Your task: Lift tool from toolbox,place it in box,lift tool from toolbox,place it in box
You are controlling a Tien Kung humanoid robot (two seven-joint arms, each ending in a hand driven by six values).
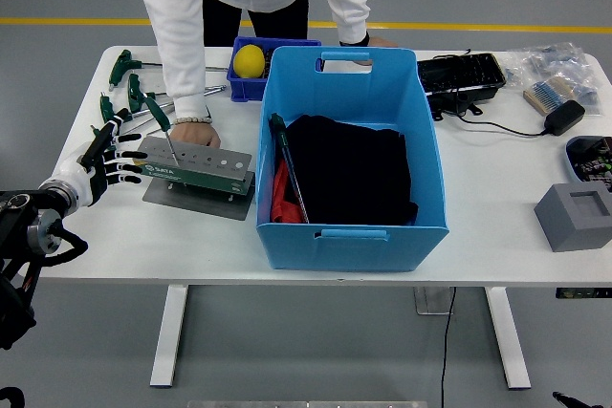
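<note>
A grey and green tool holder [191, 167] stands on a metal plate left of the blue box [352, 145]. One green T-handle wrench [159, 121] stands upright in the holder. More green T-handle wrenches [124, 102] lie on the table behind it. Another green-handled tool [286, 164] lies in the box beside black cloth [349, 169] and something red. My left hand [108, 161] reaches in from the left, fingers spread, its fingertips right at the holder's left end, holding nothing. A person's hand [195, 129] rests just behind the holder; their other hand rests on the table behind the box.
A small blue bin [245, 83] with a yellow ball [250, 60] sits behind the holder. On the right lie a black tray [461, 76], a cable with an adapter [564, 118], plastic bags [559, 64] and a grey foam block [578, 216].
</note>
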